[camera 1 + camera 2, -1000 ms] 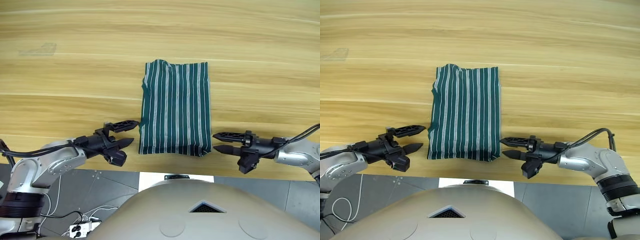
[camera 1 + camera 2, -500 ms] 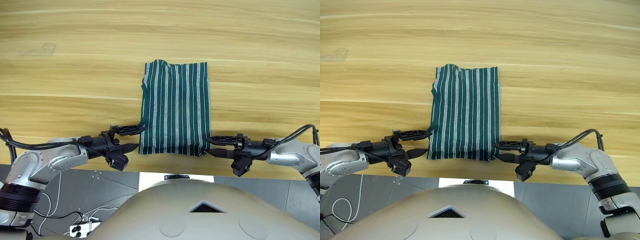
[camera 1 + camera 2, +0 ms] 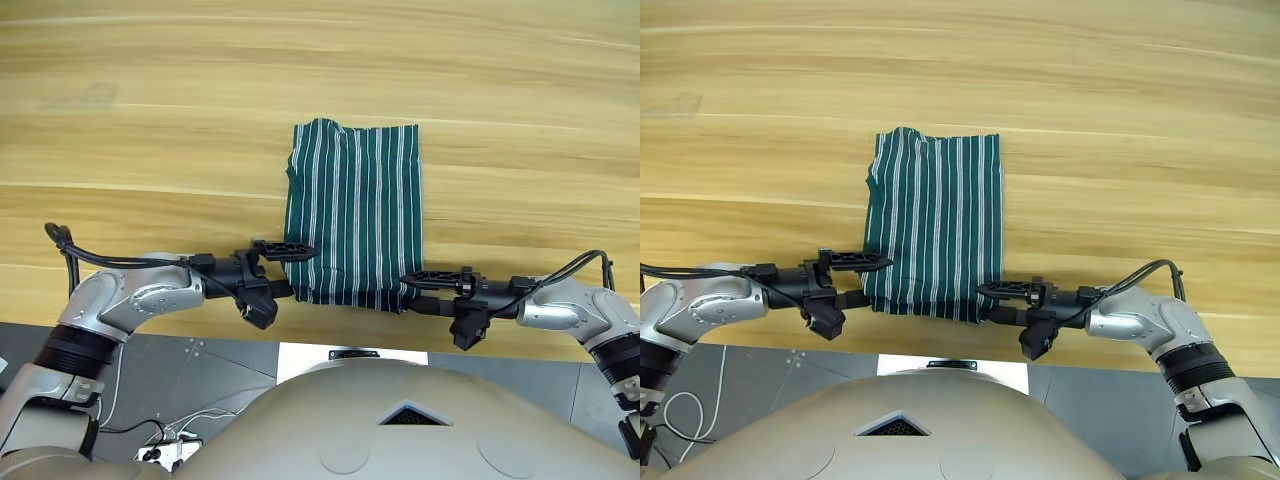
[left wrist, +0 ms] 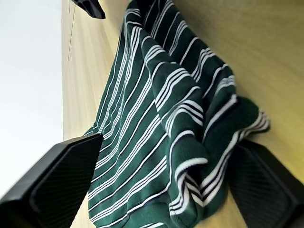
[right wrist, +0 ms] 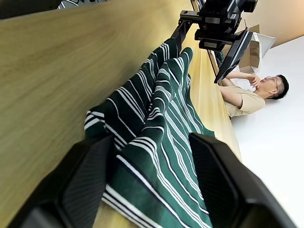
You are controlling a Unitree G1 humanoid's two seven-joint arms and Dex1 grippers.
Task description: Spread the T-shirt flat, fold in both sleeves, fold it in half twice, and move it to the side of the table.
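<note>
I see the dark green, white-striped folded T-shirt [image 3: 355,215] lying at the near edge of the pale wooden bench [image 3: 150,130]. My left gripper [image 3: 298,270] and right gripper [image 3: 408,289] each straddle a near corner, fingers spread around the cloth, not pinching. My worry is that closing on the top layers alone would peel the fold apart, and that uneven pulls would skew it. Count: one shirt, two grippers, one bench.

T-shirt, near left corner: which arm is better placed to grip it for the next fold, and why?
Left. The left gripper has its jaws open astride that corner of the T-shirt; the right gripper sits at the opposite near corner.
</note>
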